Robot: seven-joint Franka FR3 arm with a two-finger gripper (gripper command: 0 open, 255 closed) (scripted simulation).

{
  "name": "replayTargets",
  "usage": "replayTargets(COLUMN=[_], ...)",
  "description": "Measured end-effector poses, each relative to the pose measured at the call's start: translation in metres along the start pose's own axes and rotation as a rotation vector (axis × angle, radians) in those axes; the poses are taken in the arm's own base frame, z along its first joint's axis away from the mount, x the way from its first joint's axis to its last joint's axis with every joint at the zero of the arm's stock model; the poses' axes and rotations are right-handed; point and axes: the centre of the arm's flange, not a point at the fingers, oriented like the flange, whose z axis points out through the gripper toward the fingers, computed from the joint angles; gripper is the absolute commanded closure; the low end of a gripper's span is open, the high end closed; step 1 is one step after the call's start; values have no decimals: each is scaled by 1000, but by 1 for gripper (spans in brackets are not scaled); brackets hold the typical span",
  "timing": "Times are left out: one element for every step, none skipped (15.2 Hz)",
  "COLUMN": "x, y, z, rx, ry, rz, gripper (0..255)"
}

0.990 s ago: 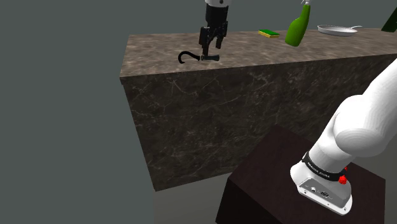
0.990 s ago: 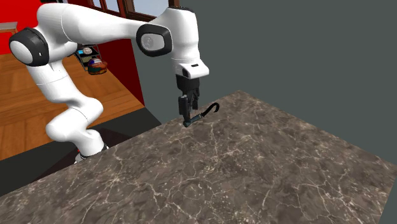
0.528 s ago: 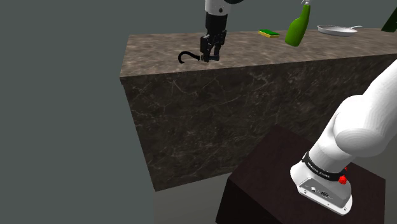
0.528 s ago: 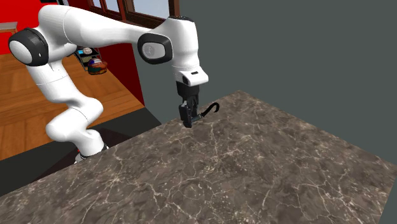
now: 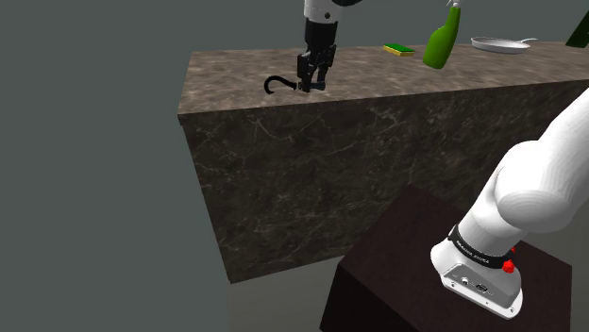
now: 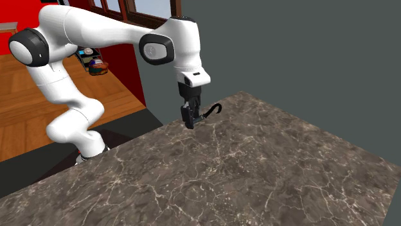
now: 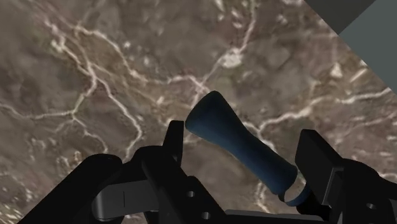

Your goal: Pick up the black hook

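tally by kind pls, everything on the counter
hook: 1
sponge: 1
green bottle: 1
white pan: 1
dark green item, cut off at the edge, kind unclear: 1
Total: 5

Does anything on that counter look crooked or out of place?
The green bottle far along the counter looks tilted but stands upright. The hook lies near the counter's corner, its handle between the gripper's open fingers.

A green bottle [image 5: 440, 42], green-yellow sponge [image 5: 399, 49] & grey pan [image 5: 497, 43] are seen on the veined marble counter [image 5: 378, 170], w/ red wall [image 6: 136, 70] & wood floor [image 6: 26, 122] beyond.
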Motion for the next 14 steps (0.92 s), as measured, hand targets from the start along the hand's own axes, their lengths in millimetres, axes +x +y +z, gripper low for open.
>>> replayTargets(x=[0, 1, 2, 2, 2, 3, 4, 5, 5, 5, 6, 6, 6, 7], y=[0, 0, 1, 2, 2, 2, 2, 3, 4, 4, 4, 4, 5, 5], z=[-2, -6, -10, -16, -20, -26, -31, -37, -41, -46, -53, -58, -63, -68], rx=[0, 0, 0, 0, 0, 0, 0, 0, 0, 0, 0, 0, 0, 0], ry=[0, 0, 0, 0, 0, 0, 0, 0, 0, 0, 0, 0, 0, 0], rz=[0, 0, 0, 0, 0, 0, 0, 0, 0, 0, 0, 0, 0, 0], gripper=[255, 255, 255, 255, 255, 255, 255, 255, 255, 255, 255, 255, 255, 255])
